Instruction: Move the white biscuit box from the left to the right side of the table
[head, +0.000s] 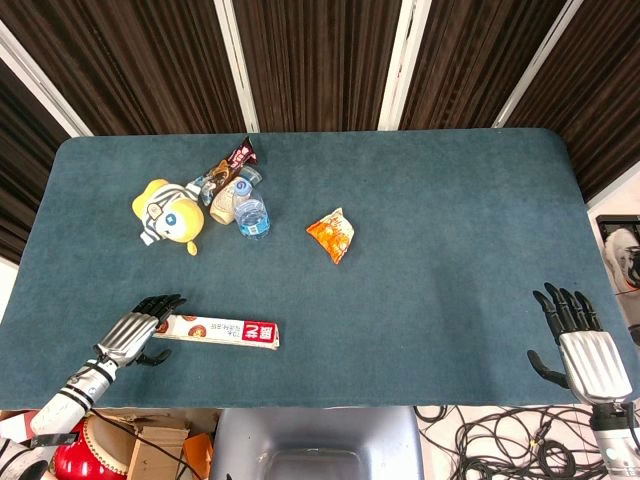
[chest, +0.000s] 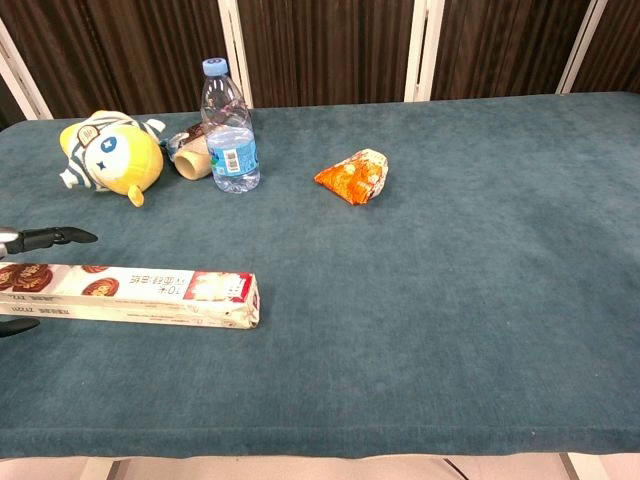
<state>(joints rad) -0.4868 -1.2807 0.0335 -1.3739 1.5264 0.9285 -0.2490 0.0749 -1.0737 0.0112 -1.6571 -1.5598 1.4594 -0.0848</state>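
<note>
White cardboard, the biscuit box (head: 218, 330) lay flat near the front left edge of the worktop (head: 430, 300), its left end between the spread fingers of the left robot hand (head: 135, 335); whether it was gripped I could not tell. Held by one end, so long a box might pivot or slip. The right robot hand (head: 578, 335) hovered released, fingers apart. Farther back, the water bottle (chest: 229, 128) could be toppled.

We see the left hand (head: 138, 330) low at the near left, fingers spread forward. The right hand (head: 578, 340) hovers at the far right, fingers apart.
</note>
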